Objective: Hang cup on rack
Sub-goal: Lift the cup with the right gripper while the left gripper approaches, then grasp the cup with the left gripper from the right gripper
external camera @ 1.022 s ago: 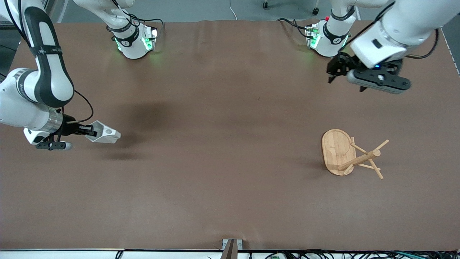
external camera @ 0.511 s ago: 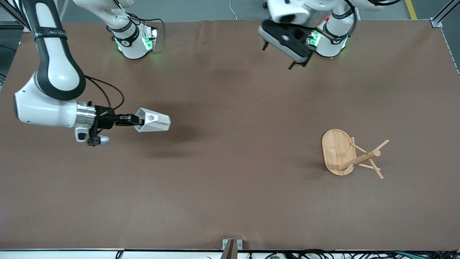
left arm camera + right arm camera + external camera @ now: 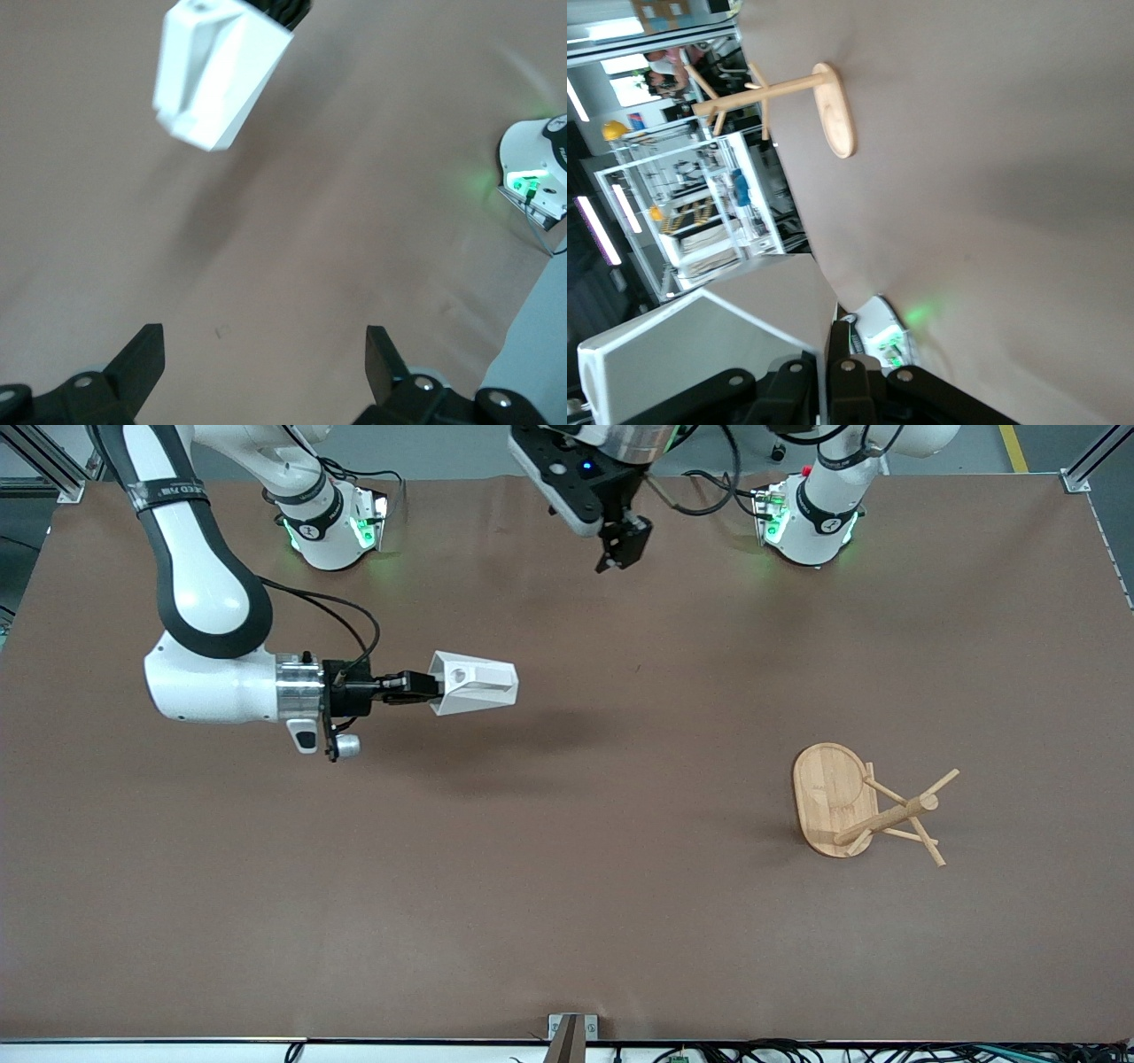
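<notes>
1. The right gripper (image 3: 423, 687) is clamped on the small white faceted cup (image 3: 473, 683), pinching it at the rim end and holding it sideways over the brown table (image 3: 567, 921). Over the last second it's carried the cup a good way from the right arm's end toward the middle, so the transport leg is clearly underway.
2. The left gripper (image 3: 623, 545) has swung from over its own end of the table to the strip between the two bases. In the left wrist view its fingers (image 3: 142, 354) sit wide apart with nothing in them; looks like it's still moving, maybe for a handoff.
3. The cup looks blocky and angular, with a round hole visible in its handle part.
4. The light wooden mug tree with the oval bamboo base (image 3: 855, 802) hasn't budged; it stands well apart from the cup, toward the left arm's end, pegs all bare. Hanging isn't done yet.
</notes>
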`<state>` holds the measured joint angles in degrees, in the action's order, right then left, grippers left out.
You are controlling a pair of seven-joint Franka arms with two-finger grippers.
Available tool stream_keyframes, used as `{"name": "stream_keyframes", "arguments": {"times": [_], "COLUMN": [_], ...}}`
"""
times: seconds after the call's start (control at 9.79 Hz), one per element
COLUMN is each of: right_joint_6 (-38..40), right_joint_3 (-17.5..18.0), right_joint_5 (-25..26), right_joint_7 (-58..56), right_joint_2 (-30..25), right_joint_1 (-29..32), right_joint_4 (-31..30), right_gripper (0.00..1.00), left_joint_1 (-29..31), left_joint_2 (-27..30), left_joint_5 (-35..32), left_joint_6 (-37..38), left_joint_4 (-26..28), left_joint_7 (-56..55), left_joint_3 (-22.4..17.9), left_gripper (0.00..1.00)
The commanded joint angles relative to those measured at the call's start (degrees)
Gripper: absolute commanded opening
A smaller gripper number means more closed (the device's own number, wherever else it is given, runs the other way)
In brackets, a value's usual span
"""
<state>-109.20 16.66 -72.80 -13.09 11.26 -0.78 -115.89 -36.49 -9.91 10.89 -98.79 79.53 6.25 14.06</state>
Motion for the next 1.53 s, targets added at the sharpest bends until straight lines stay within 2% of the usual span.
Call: {"name": "stream_keyframes", "arguments": {"times": [0.0, 0.41, 0.72, 0.92, 1.43], "right_joint_6": [0.3, 0.6, 0.7, 0.7, 0.6], "right_joint_3": [2.9, 6.7, 7.1, 7.4, 8.4], "right_joint_5": [-7.0, -15.8, -15.9, -16.0, -18.3], "right_joint_7": [-1.2, -8.6, -9.0, -14.0, -14.8], "right_joint_2": [-0.5, -0.5, -0.9, -1.5, -2.3], "right_joint_1": [0.4, 0.4, 0.4, 0.4, 0.5], "right_joint_4": [-2.7, -7.0, -7.4, -8.6, -8.9], "right_gripper": [0.00, 0.00, 0.00, 0.00, 0.00], "left_joint_1": [0.3, 1.1, 2.9, 4.1, 3.5], "left_joint_2": [-3.0, -6.4, -7.1, -8.5, -9.7], "left_joint_5": [0.6, 3.2, 3.3, 3.2, 5.6], "left_joint_6": [-1.7, -7.5, -7.6, -7.7, -10.4], "left_joint_4": [-0.4, -0.3, -0.1, -0.2, 3.0], "left_joint_7": [10.1, 19.7, 26.0, 28.6, 30.0], "left_joint_3": [0.2, 0.1, 0.0, -0.1, 0.2], "left_gripper": [1.00, 1.00, 1.00, 1.00, 1.00]}}
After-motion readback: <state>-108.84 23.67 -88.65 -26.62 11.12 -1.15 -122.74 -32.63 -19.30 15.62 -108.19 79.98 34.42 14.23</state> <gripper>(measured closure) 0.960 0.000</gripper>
